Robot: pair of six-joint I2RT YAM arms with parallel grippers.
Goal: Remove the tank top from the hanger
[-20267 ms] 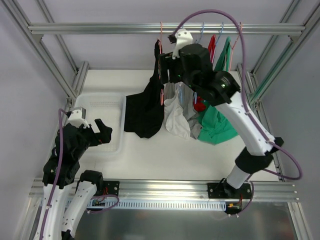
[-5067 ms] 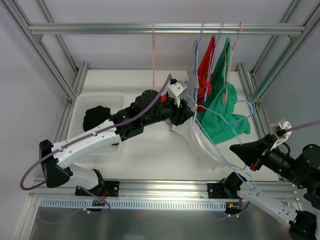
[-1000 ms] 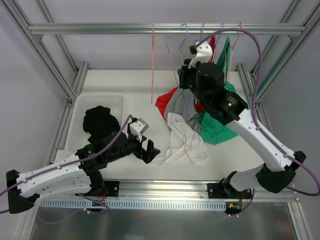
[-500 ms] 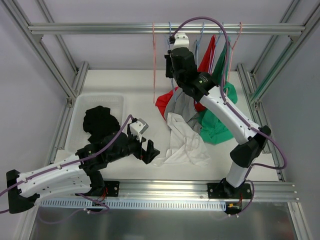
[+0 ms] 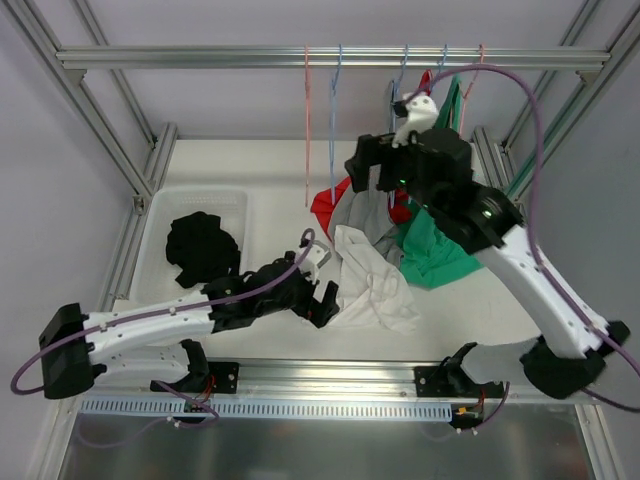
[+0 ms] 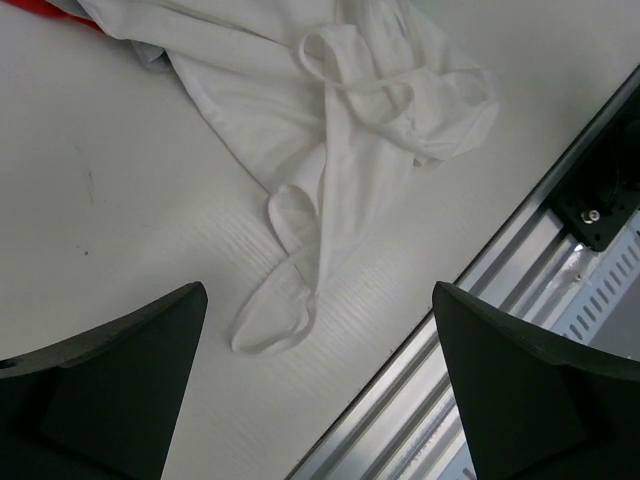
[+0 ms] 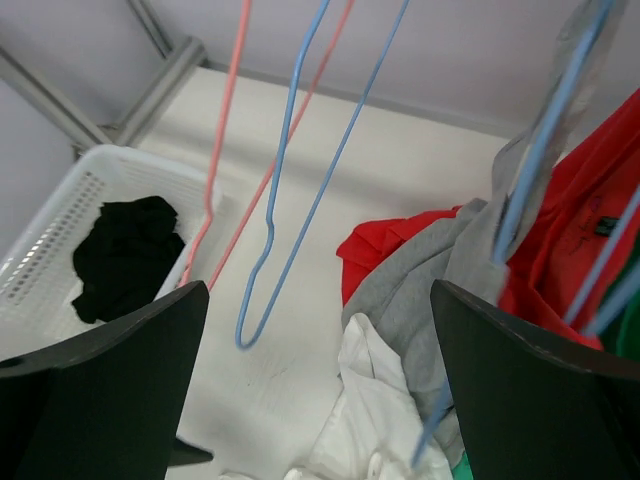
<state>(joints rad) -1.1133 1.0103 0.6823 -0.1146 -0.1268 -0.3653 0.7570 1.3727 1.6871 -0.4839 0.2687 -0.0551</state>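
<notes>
Tank top [image 5: 375, 290] lies crumpled on the table [image 5: 270, 170], off the hanger [image 5: 335, 120]. It is white, thin and creased, with narrow straps; in the left wrist view [image 6: 340, 150] one strap trails toward the camera as a flat loop and another curls near the far end. Its full outline cannot be made out. The left wrist view cuts it off at the top edge, and from above its far edge meets a heap of grey [image 5: 360, 215], red [image 5: 328, 205] and green [image 5: 435, 250] clothes, so where it ends there is unclear. The right wrist camera catches only a white corner [image 7: 370, 420] at the bottom.

The blue hanger hangs bare from the rail [image 5: 200, 57], beside a bare pink hanger [image 5: 307, 120]. The hangers farther right are mostly hidden behind the right arm.

Left gripper [image 5: 328, 305] sits low at the top's near-left edge, jaws spread wide with nothing between them; it hovers clear of the cloth. Right gripper [image 5: 368, 170] is raised just right of the blue hanger, jaws also wide apart and holding nothing. A black garment [image 5: 203, 245] lies in the basket [image 5: 160, 215] at left.
</notes>
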